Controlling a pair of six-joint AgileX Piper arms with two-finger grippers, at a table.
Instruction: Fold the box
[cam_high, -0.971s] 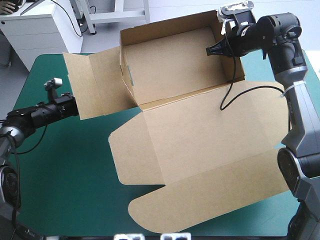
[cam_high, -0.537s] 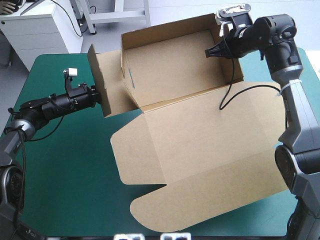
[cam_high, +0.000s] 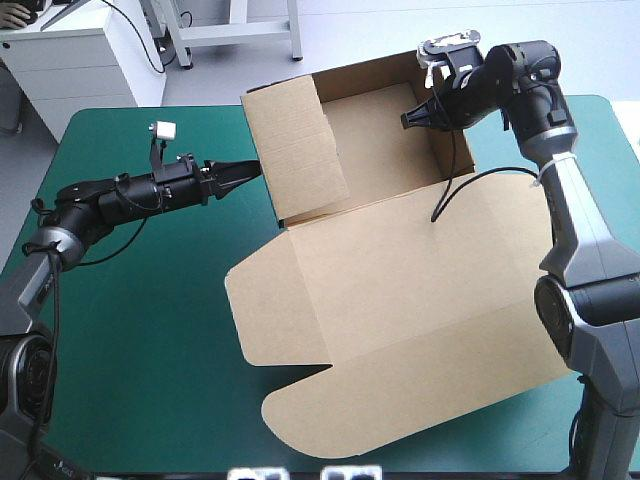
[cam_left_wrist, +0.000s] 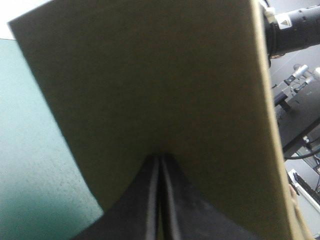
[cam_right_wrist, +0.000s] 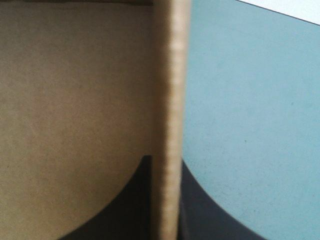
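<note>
The brown box (cam_high: 400, 290) lies mid-table, its lid flat toward the front and its tray (cam_high: 385, 140) walled at the back. The tray's left side flap (cam_high: 300, 150) stands folded up and leans in over the tray. My left gripper (cam_high: 252, 170) is shut, and its tip presses the outer face of that flap (cam_left_wrist: 160, 80); in the left wrist view the fingers (cam_left_wrist: 145, 200) meet in one arch against the board. My right gripper (cam_high: 408, 118) is at the tray's right wall, shut on the wall's edge (cam_right_wrist: 171, 90), one finger (cam_right_wrist: 125, 205) inside the tray and one outside.
Bare teal-green cover (cam_high: 130, 330) lies left of the lid and along the front. The lid's rounded tabs (cam_high: 300, 420) reach close to the table's front edge. The right arm's lower links stand by the lid's right edge (cam_high: 560, 330).
My left gripper has swept right, lifting the left flap from an outward tilt to upright and then over the tray. The right gripper has shifted slightly left with the wall.
</note>
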